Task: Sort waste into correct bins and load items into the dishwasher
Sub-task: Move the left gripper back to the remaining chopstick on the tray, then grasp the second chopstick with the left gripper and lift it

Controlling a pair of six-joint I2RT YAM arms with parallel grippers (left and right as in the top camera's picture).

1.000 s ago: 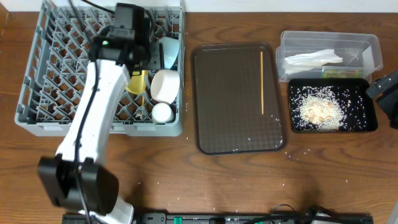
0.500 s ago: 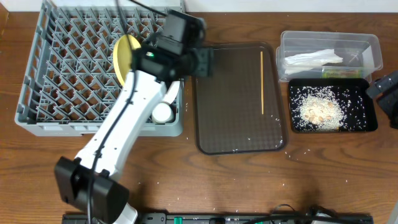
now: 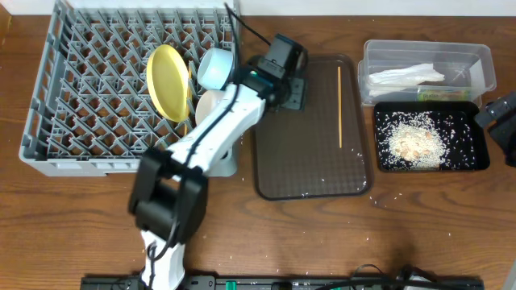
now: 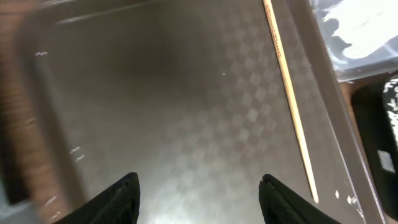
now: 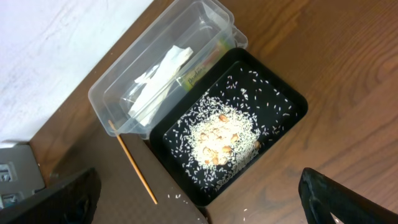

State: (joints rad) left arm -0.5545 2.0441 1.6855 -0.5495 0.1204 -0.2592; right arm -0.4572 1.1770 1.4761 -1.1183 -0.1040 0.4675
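Grey plastic pegged dish rack [image 3: 81,97] fills ten o'clock overhead, with the round yellow plate [image 3: 167,82] standing among its pegs; my left gripper [image 3: 294,90] hangs over the brown serving tray [image 3: 310,169]. Left wrist: jaws parted, empty, thin wooden chopstick [image 4: 289,99] at two o'clock. Right wrist: right gripper [image 5: 199,196] spread wide, holding nothing; rice-strewn black tray [image 5: 298,102] at the centre, touching the clear tub [image 5: 106,93].
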